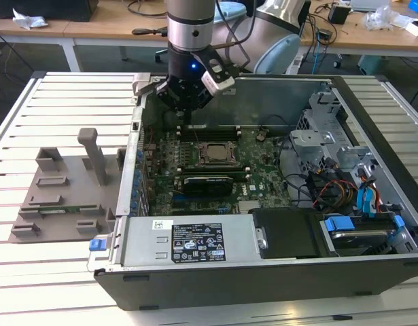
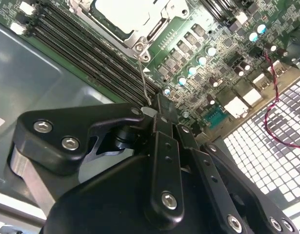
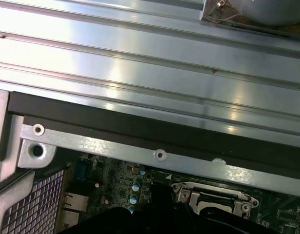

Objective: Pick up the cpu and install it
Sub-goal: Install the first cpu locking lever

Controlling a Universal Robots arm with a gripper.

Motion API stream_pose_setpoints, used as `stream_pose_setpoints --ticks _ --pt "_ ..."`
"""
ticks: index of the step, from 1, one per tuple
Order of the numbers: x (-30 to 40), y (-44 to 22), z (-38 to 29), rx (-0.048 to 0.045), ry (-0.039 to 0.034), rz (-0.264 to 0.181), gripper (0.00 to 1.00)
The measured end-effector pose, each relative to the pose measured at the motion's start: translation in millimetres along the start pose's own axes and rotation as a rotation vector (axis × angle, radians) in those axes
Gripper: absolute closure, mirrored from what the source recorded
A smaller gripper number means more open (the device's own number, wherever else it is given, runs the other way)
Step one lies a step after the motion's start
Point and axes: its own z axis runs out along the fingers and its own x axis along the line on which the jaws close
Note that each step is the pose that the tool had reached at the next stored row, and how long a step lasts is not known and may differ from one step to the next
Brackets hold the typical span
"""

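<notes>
In the exterior view the pincer (image 1: 185, 112) hangs in the upper middle of the frame, inside the open case (image 1: 276, 272), low over the board's far edge and just above the socket (image 1: 213, 153) at frame centre. A pale square lies in that socket; I take it for the cpu (image 1: 214, 152), already seated. The grey tray (image 1: 59, 197) at the left of the frame on the slatted counter (image 1: 32, 285) carries no chip that I can make out.

In the second wrist view the cpu (image 2: 125, 12) shows at the top of the frame as a bright plate inside the metal frame. A thin wire lever (image 2: 144, 78) runs down from the frame's corner to the pincer (image 2: 152, 109), whose fingers (image 2: 162, 114) stand together with the lever's end at or between their tips; I cannot tell if they truly pinch it.

In the first wrist view the socket (image 3: 213, 197) sits at the lower right, under the case wall (image 3: 140, 146).

So the step in hand looks like locking the socket, not picking. Judging by this, working the lever calls for a firm hold on a thin, springy wire that could slip.
</notes>
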Motion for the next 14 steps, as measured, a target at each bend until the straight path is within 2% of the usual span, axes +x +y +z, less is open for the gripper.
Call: stream_pose_setpoints --ticks 14 --pt "-11.3 -2.1 1.2 -0.0001 0.0000 0.000 0.89"
